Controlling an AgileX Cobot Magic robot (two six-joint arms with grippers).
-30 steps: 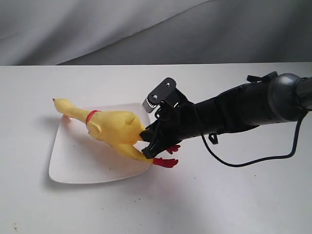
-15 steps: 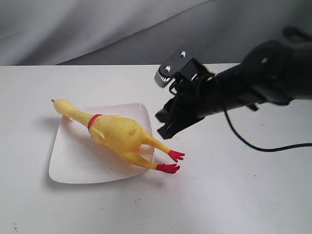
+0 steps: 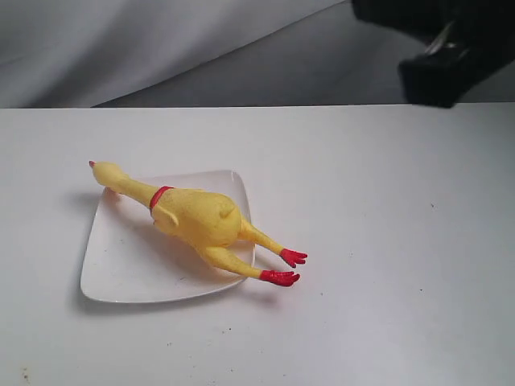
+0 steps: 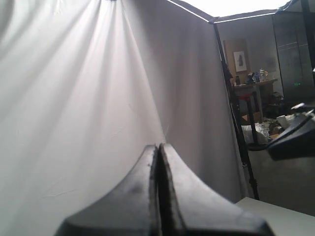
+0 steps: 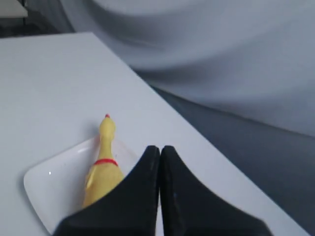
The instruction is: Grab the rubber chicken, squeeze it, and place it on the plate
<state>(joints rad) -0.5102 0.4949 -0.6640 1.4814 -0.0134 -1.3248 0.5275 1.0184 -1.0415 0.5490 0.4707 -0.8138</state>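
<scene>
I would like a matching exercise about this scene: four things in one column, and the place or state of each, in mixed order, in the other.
Things
1. rubber chicken
2. red feet
3. plate
4. left fingers

Places or states
A. closed together, facing the grey curtain
B. white, flat on the table
C. past the plate's rim, over the table
D. lying lengthwise across the plate

Pairs: 1-D, 2-C, 3-B, 4-A

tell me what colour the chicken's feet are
The rubber chicken has red feet, clearest in the exterior view.
</scene>
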